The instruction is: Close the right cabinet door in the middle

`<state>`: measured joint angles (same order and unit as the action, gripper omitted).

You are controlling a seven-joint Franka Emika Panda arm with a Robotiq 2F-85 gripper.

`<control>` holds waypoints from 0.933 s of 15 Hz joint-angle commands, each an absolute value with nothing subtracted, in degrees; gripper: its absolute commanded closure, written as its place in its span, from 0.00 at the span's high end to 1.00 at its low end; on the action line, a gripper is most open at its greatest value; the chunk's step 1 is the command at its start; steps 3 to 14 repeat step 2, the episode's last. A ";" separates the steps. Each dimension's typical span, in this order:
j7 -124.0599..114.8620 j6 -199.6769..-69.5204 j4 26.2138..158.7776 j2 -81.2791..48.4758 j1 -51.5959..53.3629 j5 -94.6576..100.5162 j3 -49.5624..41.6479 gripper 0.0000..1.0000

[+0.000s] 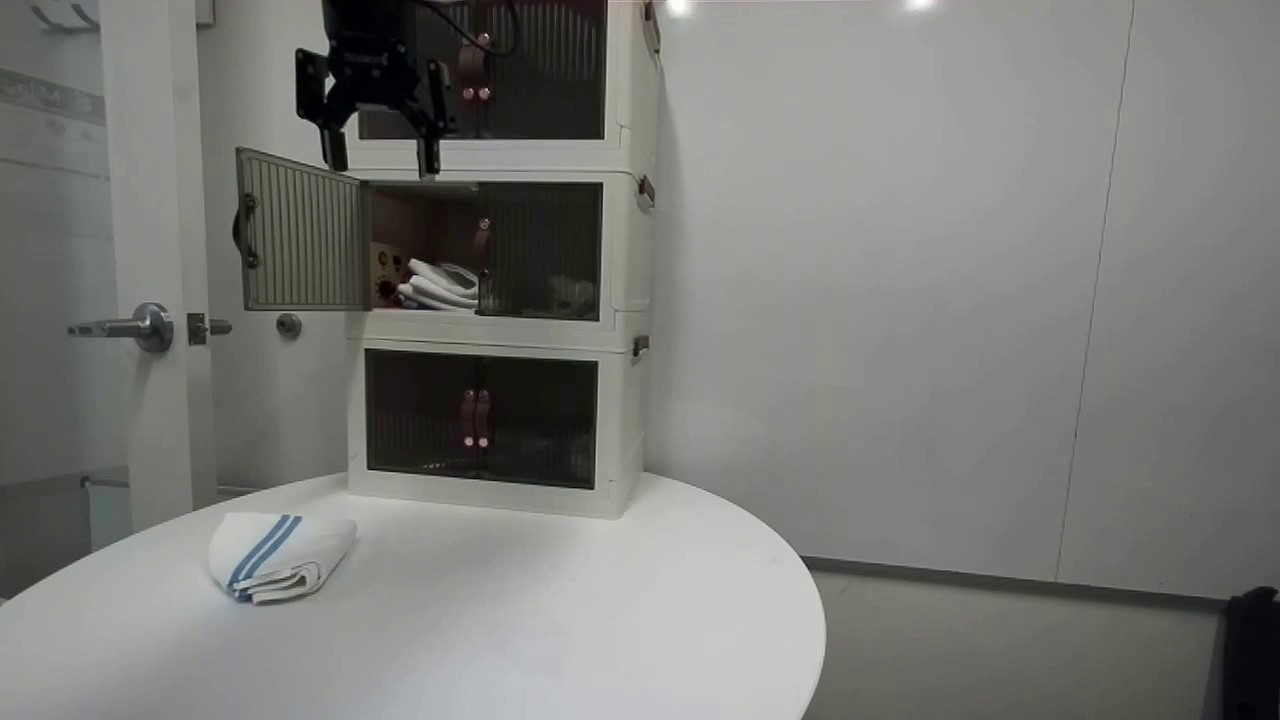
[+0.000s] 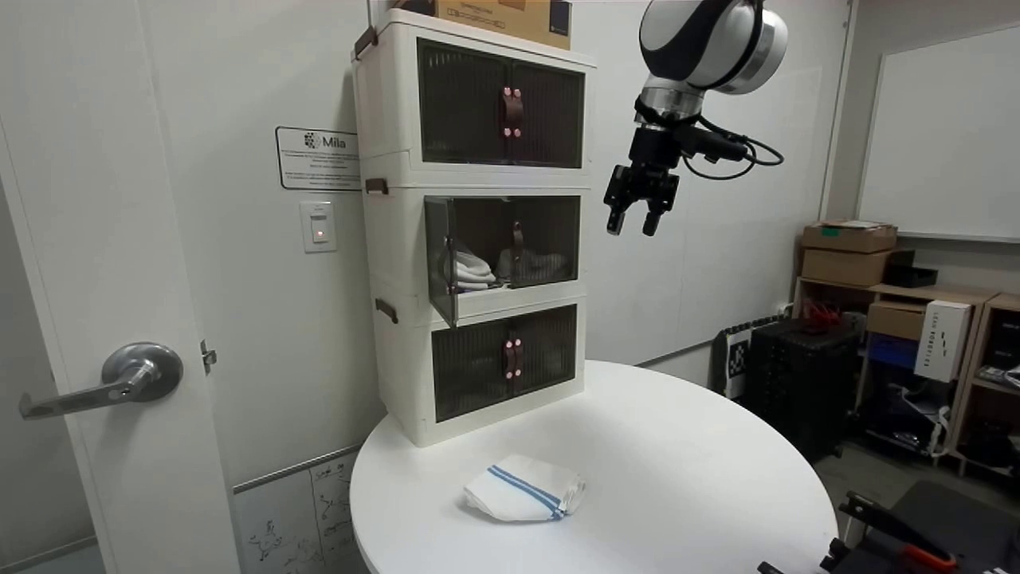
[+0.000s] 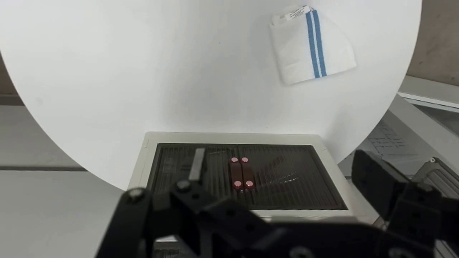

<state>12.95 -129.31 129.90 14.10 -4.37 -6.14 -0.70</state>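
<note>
The middle tier of the white cabinet has two grey-tinted ribbed doors. The open door (image 1: 305, 235) swings out on the left in both exterior views (image 2: 441, 259); part of it shows at the right edge of the wrist view (image 3: 439, 175). Its twin (image 1: 540, 250), on the right in both exterior views (image 2: 550, 239), looks closed. A dark handle (image 1: 246, 230) is on the open door. My gripper (image 1: 382, 167) is open and empty, pointing down in front of the cabinet, apart from both doors; it also shows in the other views (image 2: 633, 229) (image 3: 285, 172).
White cloths (image 1: 440, 288) lie inside the middle tier. Closed tiers stand above (image 2: 502, 104) and below (image 1: 480, 420). A folded white towel with blue stripes (image 1: 280, 555) lies on the round white table (image 1: 560, 620). A room door with a lever (image 2: 135, 379) stands beside the cabinet.
</note>
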 commanded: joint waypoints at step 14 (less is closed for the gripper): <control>12.59 -129.17 129.79 14.07 -2.92 -5.68 -2.05 1.00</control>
